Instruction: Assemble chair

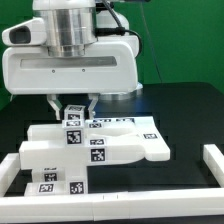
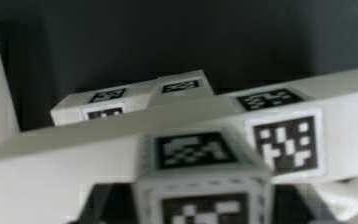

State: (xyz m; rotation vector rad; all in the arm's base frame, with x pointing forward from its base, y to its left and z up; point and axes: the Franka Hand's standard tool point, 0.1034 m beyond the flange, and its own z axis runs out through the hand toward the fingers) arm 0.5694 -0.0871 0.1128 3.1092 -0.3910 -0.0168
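From my station I saw the arm hung low over the dark table (image 1: 185, 110), its white wrist housing filling the upper part of the exterior view. The hand (image 1: 73, 111) reached down with one finger on each side of a small tagged white block (image 1: 73, 116). I could not tell whether the fingers were pressing that block or only flanking it.

The block stood upright against a long white slab (image 1: 118, 127) of the chair, which lay flat well above the table, tags facing up. Just in front of the slab, nearer the camera, lay a broader white slab (image 1: 85, 158), also tagged. A short tagged piece (image 1: 55, 185) lay beside that broad slab, close to the white border rail (image 1: 110, 205).

In the wrist view the small tagged block (image 2: 197, 190) sat close under the camera, between the dark fingers (image 2: 108, 205). A long white part (image 2: 140, 140) crossed behind it, with another tagged block (image 2: 137, 98) beyond.
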